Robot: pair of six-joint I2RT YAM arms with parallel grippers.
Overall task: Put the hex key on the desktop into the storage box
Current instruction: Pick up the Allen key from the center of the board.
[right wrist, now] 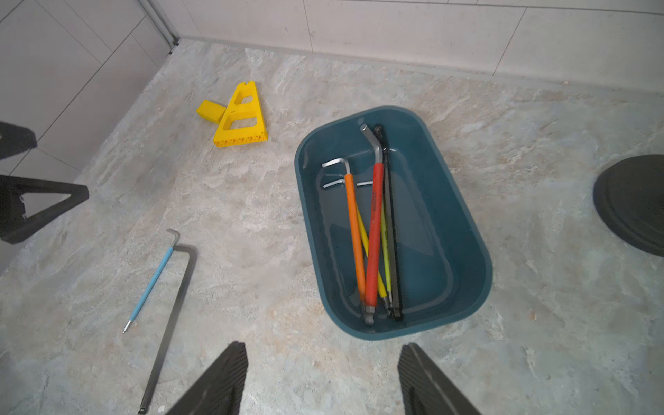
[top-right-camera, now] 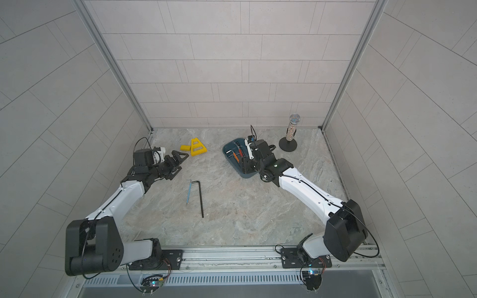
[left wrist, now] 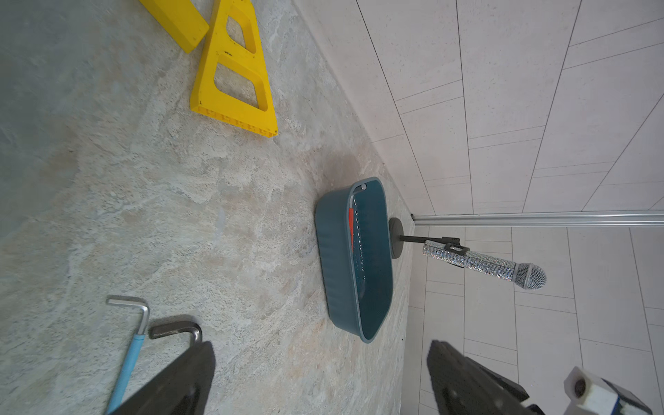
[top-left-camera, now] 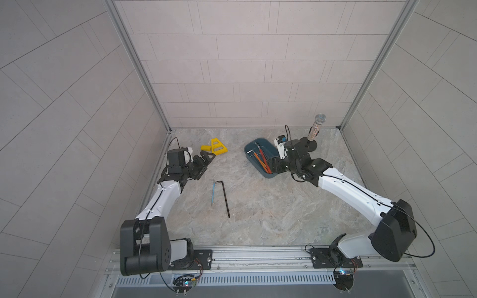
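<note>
I am hanging my right pincer [right wrist: 323,346] over the near end of the storage box [right wrist: 305,201], jaws spread and pinching nothing. Several hex keys are lying inside the box, a red hex key [right wrist: 373,233] and an orange hex key [right wrist: 354,230] among them, so by my reckoning the job is running past halfway. Two keys are waiting on the desktop [right wrist: 251,201], well apart from the box: a blue hex key [right wrist: 151,287] and, just beside it, a long black hex key [right wrist: 172,316]. My left pincer [left wrist: 319,345] is hovering near that pair, farther from the box than they are, also spread and empty. I am judging that both need carrying across.
</note>
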